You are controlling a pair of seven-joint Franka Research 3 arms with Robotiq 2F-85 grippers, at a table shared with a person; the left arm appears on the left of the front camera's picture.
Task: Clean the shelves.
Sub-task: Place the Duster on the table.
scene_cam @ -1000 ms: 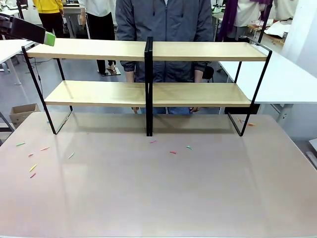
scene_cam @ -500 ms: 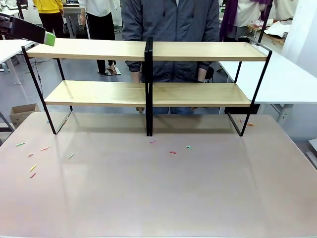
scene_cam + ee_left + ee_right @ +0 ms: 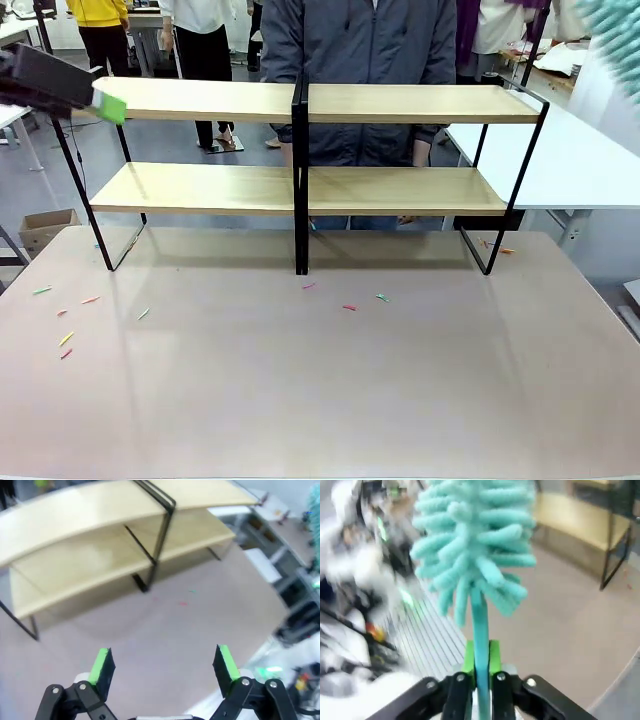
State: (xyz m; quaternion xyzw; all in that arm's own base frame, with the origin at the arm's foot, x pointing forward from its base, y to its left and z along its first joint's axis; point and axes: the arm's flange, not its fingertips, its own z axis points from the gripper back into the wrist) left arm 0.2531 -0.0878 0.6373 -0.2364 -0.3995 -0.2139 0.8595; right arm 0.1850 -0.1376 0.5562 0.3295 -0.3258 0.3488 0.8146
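Shelves: the shelves [image 3: 300,145] stand across the far half of the table [image 3: 320,390], two long light wooden boards in a thin black frame with a central black post; both boards look bare. In the left wrist view the shelves [image 3: 100,555] lie ahead and below, tilted by the camera's roll.
Left tool: the left tool [image 3: 108,105] hangs at the upper left, level with the left end of the top board; whether it touches the board I cannot tell. In its own view the left tool [image 3: 165,665] has its green pads wide apart with nothing between them.
Right tool: the right tool [image 3: 481,667] is clenched on the stem of a teal duster [image 3: 475,545], whose fluffy head rises straight above the pads; the view is blurred.
Duster: a blurred teal duster [image 3: 612,40] shows at the upper right corner, above the right end of the shelves.
Table: small coloured scraps [image 3: 65,338] lie scattered at the left and near the central post.
Person: a person [image 3: 360,70] in a grey jacket stands behind the shelves.
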